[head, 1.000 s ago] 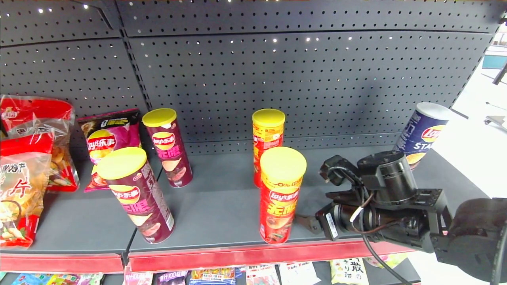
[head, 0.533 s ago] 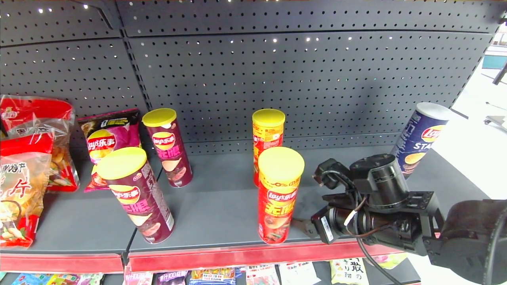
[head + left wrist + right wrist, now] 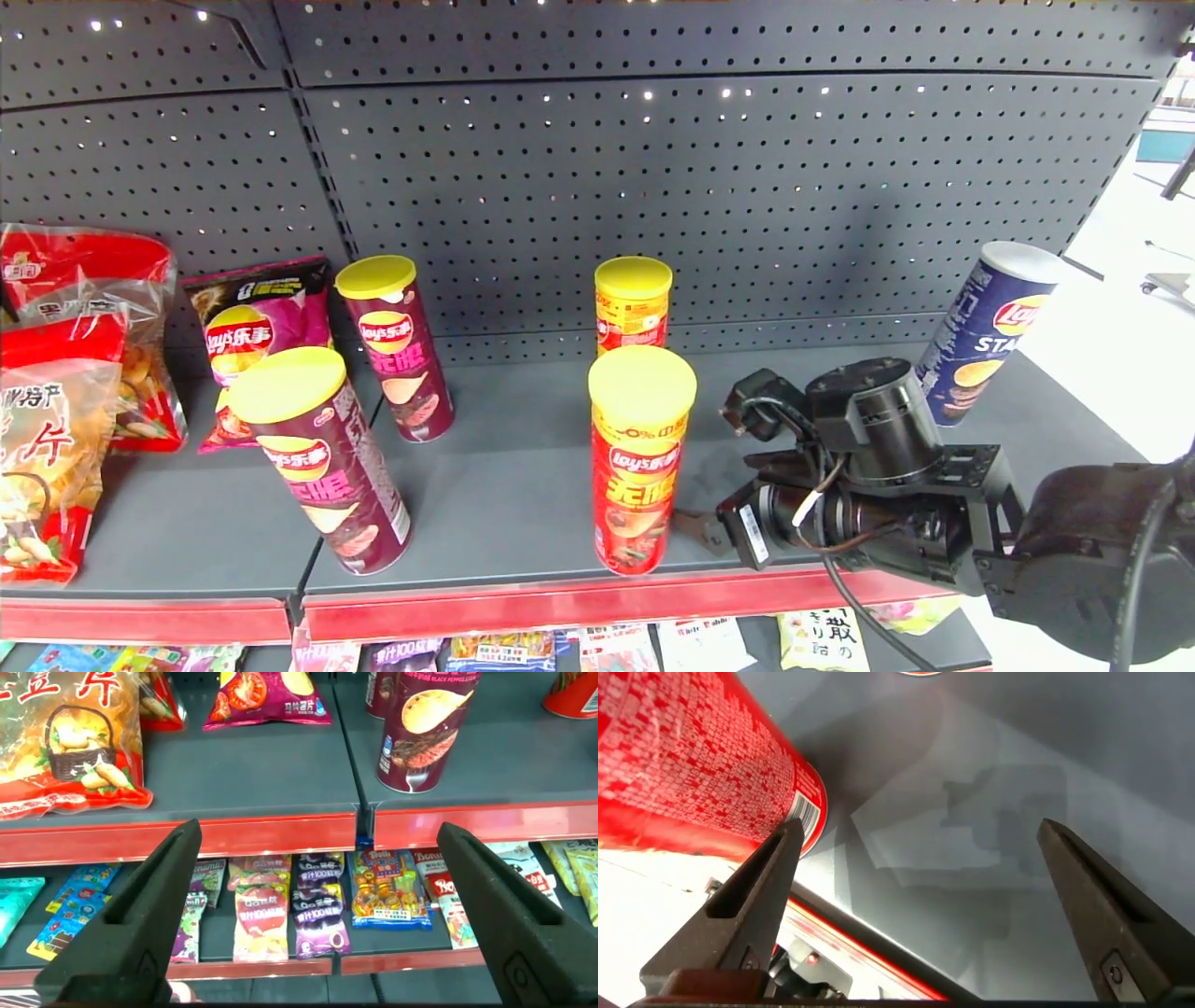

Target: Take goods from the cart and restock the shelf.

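Note:
A red chip can with a yellow lid stands near the front edge of the grey shelf. My right gripper is low at the can's right side, just above the shelf. It is open in the right wrist view, and one finger lies against the base of the red can; nothing sits between the fingers. My left gripper is open and holds nothing, in front of the shelf's red front rail.
A second red can stands behind the first. Two purple cans stand to the left, with a purple bag and red snack bags beyond. A blue can stands at the far right. Small packets fill the lower shelf.
The front red can has slid left along the shelf's front edge, and my right gripper has moved left with it, staying against its base.

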You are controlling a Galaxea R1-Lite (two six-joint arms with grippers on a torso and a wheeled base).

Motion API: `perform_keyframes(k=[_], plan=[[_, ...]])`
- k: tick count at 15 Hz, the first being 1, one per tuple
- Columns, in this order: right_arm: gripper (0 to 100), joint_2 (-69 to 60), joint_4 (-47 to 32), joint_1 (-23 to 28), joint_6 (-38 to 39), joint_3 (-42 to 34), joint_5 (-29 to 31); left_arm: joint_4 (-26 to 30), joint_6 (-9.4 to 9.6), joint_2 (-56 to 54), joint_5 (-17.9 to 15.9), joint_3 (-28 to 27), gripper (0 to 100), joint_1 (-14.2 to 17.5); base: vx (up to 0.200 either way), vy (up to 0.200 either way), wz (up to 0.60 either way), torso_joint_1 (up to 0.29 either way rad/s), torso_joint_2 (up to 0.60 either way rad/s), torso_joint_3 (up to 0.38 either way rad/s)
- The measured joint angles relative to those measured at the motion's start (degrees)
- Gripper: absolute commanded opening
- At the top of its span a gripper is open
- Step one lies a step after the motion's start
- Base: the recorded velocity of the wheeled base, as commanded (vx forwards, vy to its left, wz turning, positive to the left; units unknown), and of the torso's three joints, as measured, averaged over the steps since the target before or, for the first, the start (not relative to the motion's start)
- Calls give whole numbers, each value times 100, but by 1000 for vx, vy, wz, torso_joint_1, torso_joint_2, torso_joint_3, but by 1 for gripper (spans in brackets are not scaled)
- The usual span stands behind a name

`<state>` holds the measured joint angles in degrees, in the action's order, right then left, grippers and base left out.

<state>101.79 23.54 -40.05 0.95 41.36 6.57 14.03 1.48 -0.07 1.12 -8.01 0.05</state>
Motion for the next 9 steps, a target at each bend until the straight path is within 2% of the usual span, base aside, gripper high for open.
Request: perform_keyframes(k=[9], plan=[[100,9,7,-121,2,37,23,2,0,0,-1,0,100,-5,0,0,0,0,0,0]])
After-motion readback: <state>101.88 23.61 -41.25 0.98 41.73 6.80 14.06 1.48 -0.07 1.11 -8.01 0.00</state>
